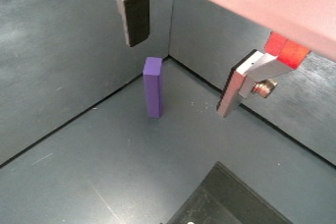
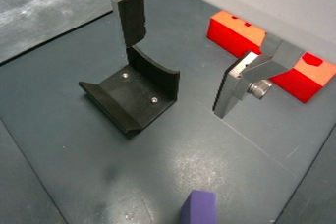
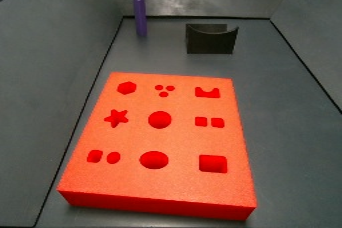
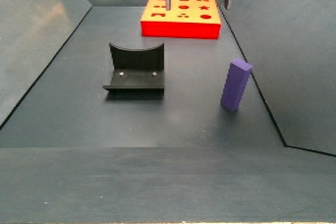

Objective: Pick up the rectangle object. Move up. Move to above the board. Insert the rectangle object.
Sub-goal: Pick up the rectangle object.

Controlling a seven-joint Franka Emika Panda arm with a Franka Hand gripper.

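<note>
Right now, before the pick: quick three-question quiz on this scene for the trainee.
1. True or false: the purple bar stands upright on the floor, clear of the gripper, which hangs high above the floor.
2. What do the gripper's fingers hold? A) the bar B) nothing C) the fixture
3. How many star-shaped cut-outs does the board have?

Key: 1 true; 2 B; 3 one.

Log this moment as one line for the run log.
phase: before pick | gripper: open, empty, above floor | rectangle object: upright on floor, untouched | board: flat, nothing inserted | fixture: on floor
</note>
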